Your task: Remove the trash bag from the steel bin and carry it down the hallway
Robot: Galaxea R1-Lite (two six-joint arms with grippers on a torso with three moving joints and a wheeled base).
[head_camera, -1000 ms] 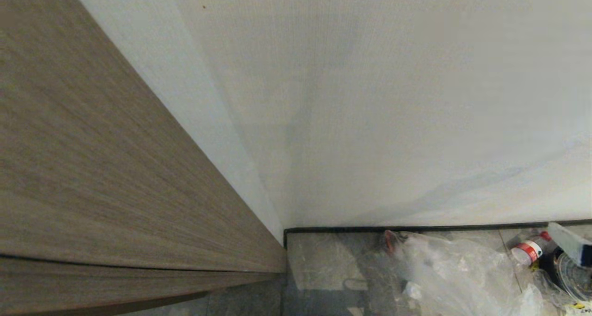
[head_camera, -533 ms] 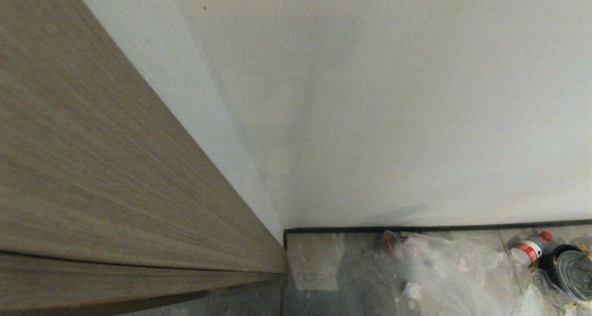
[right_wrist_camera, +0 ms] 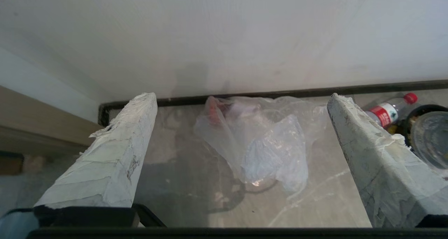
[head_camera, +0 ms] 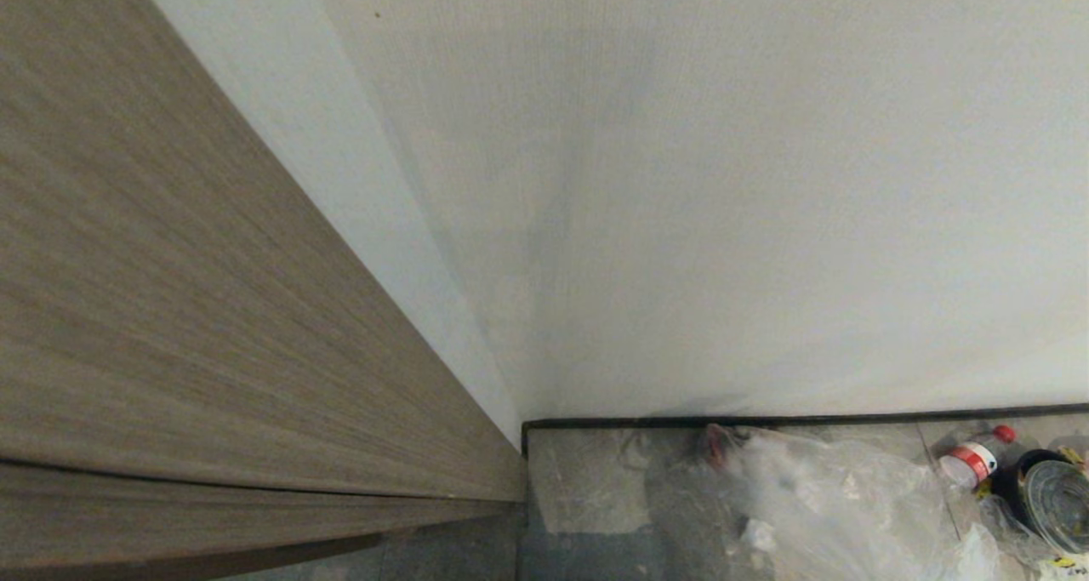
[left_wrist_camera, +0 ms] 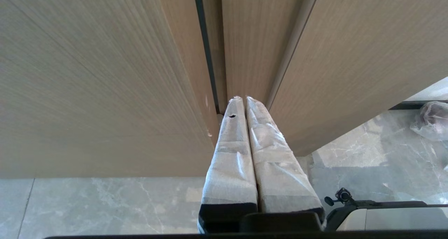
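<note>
The trash bag (head_camera: 817,496), thin, clear and crinkled, lies slumped on the hallway's grey stone tiles (head_camera: 587,479) against the black baseboard. In the right wrist view the trash bag (right_wrist_camera: 266,144) shows on the floor ahead of my right gripper (right_wrist_camera: 240,96), between its two fingers; that gripper is open, holds nothing and is apart from the bag. A black bowl and a round clear plastic container lie at the far right, mostly in view. My left gripper (left_wrist_camera: 243,99) is shut and empty, parked by the wood panels. Neither gripper is in the head view.
A white wall (head_camera: 723,224) stands straight ahead, with a black baseboard (head_camera: 766,420) at its foot. A wood-grain panel (head_camera: 170,309) closes off the left side. A plastic bottle with a red cap and label (head_camera: 974,460) lies between the bag and the black bowl.
A taped finger of my right gripper showed at the head view's right edge one second ago and has dropped out of that view. The bag, bottle, bowl and container have stayed put.
</note>
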